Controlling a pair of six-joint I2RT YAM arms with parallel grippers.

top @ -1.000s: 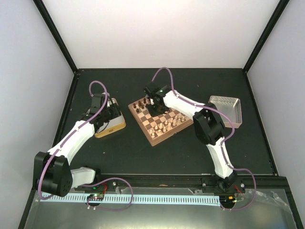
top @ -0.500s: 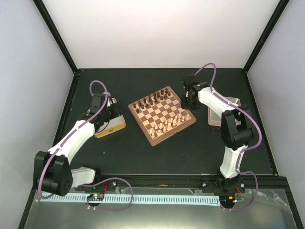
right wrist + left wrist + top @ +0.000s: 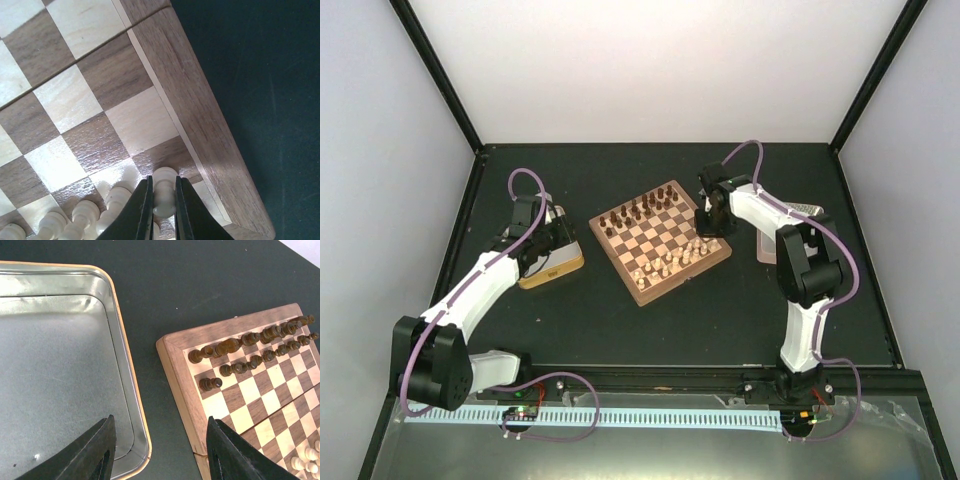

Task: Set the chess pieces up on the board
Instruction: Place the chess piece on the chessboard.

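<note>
1. Your board (image 3: 660,243) lies at an angle on the black table (image 3: 620,330), between the two arms.
2. The dark pieces (image 3: 642,211) stand in two rows along the board's far-left edge. The left wrist view shows them upright and closely spaced.
3. The pale pieces (image 3: 675,258) are grouped along the opposite, near-right edge.
4. Your right gripper (image 3: 163,200) sits low over the board near its right corner. Its fingers (image 3: 137,212) are pinched tight on one pale piece (image 3: 165,181).
5. That piece is over the last square just inside the wooden rim. More pale ones line up beside it, toward the left of the wrist view. You cannot tell whether its base rests on the square.
6. Your left gripper (image 3: 160,450) is spread wide and holds nothing. It hangs above the right-hand edge of the tan-rimmed tray (image 3: 120,340).
7. The tan-rimmed tray sits just left of the board, with a strip of bare table between them.
8. A silver tray (image 3: 767,248) lies to the right of the board and is partly hidden behind your right arm.
</note>
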